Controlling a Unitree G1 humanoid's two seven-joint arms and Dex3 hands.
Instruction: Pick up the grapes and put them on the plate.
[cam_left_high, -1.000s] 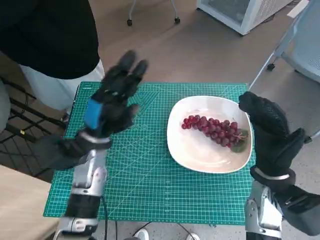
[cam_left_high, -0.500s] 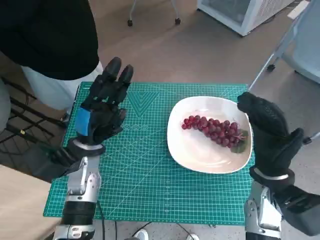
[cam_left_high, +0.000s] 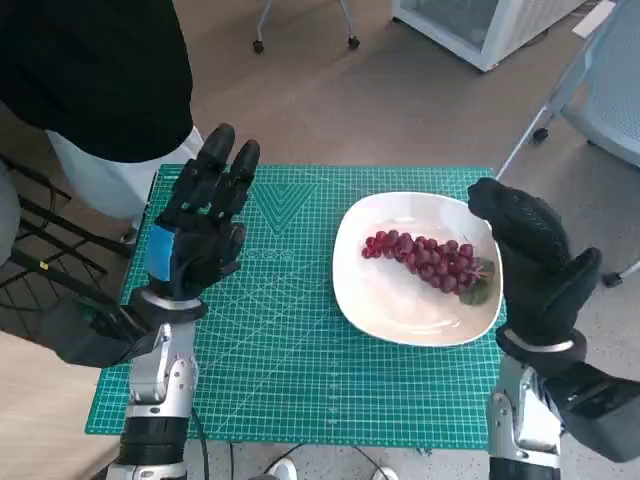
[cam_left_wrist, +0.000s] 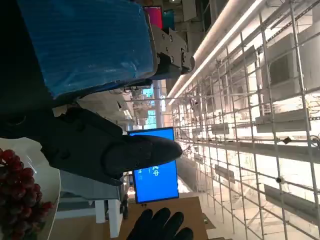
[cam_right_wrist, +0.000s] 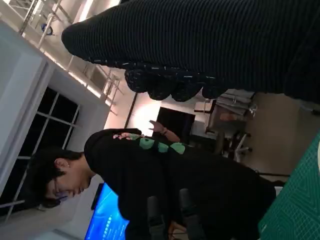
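Note:
A bunch of red grapes (cam_left_high: 430, 259) with a green leaf lies on the white plate (cam_left_high: 400, 310) at the right of the green cutting mat (cam_left_high: 290, 360). The grapes (cam_left_wrist: 15, 195) also show on the plate's rim (cam_left_wrist: 52, 185) in the left wrist view. My left hand (cam_left_high: 197, 228) is raised above the mat's left part, fingers straight and spread, holding nothing. My right hand (cam_left_high: 530, 262) stands upright at the plate's right edge, beside the grapes and empty. Its gloved fingers (cam_left_wrist: 160, 227) appear in the left wrist view, and the glove (cam_right_wrist: 210, 45) spans the top of the right wrist view.
A person in a black top (cam_left_high: 95, 70) stands at the mat's far left corner and shows again as a person (cam_right_wrist: 150, 170) in the right wrist view. A chair base (cam_left_high: 305, 30) and a white cabinet (cam_left_high: 480, 25) stand on the floor beyond the table.
My left hand has drawn back toward me and to the left, lower over the mat. The right hand and the grapes have hardly moved.

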